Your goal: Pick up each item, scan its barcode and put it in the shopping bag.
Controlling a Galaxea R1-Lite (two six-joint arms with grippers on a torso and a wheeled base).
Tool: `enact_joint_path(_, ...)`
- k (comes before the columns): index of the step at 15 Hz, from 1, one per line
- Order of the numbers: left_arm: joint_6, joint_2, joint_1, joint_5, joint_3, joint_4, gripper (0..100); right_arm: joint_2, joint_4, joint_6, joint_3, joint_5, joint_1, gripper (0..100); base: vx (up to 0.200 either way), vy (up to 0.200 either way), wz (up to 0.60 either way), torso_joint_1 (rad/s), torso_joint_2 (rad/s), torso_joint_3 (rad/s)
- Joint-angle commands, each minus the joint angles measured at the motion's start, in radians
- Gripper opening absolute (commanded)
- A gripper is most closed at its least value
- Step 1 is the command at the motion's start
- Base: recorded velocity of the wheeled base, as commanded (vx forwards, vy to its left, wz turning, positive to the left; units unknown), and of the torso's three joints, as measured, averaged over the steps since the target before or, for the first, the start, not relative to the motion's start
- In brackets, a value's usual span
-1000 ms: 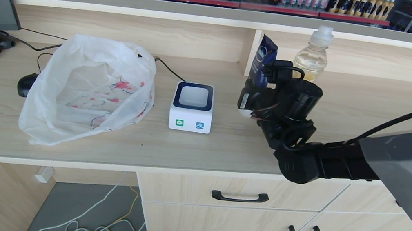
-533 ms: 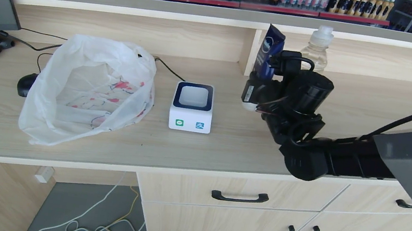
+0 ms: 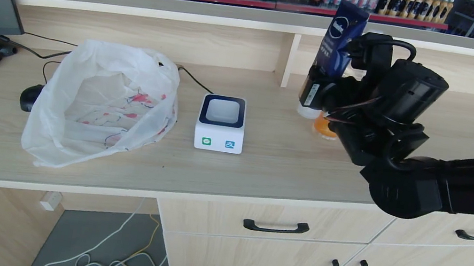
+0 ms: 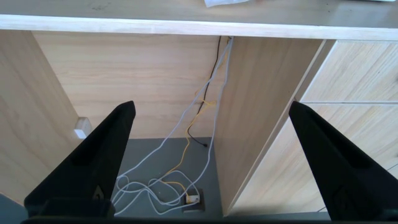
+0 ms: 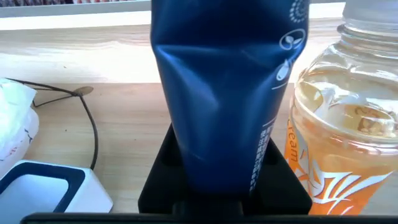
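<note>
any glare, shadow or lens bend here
Head view: the counter ledge bows, likely lens bend; the scanner window reflects white. Left wrist view: the left claw is silhouetted. Right wrist view: light glows through the bottle beside the tube.

Wooden counter [image 3: 259, 170] bears the shopping bag [image 3: 104, 102], a scanner [image 3: 221, 123], a mouse [image 3: 29, 97] and a drink bottle [image 5: 342, 124]

wood counter [image 3: 259, 170], stocked drink shelves [image 3: 224, 0]
</note>
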Motion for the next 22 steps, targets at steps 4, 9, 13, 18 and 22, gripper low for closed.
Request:
enact_joint_path(4,0.0,0.0,0.0,0.0,0.0,0.0,100,-0.252,-0.01,-0.001,0.247,-0.001,0.016,0,0.0,0.0,0.0,0.0,0.0,0.0)
enact_joint_path(9,0.0,0.0,0.0,0.0,0.0,0.0,100,-0.441,-0.013,-0.004,0.459,-0.001,0.021,0,0.0,0.0,0.0,0.0,0.0,0.0)
enact_joint_path(13,0.0,0.0,0.0,0.0,0.0,0.0,100,-0.551,-0.013,-0.019,0.606,-0.003,0.067,0,0.0,0.0,0.0,0.0,0.0,0.0)
enact_joint_path(18,0.0,0.0,0.0,0.0,0.0,0.0,100,-0.673,-0.013,-0.053,0.743,-0.003,0.087,0,0.0,0.0,0.0,0.0,0.0,0.0)
enact_joint_path(22,0.0,0.0,0.0,0.0,0.0,0.0,100,-0.719,-0.013,-0.082,0.79,-0.003,0.156,0,0.0,0.0,0.0,0.0,0.0,0.0)
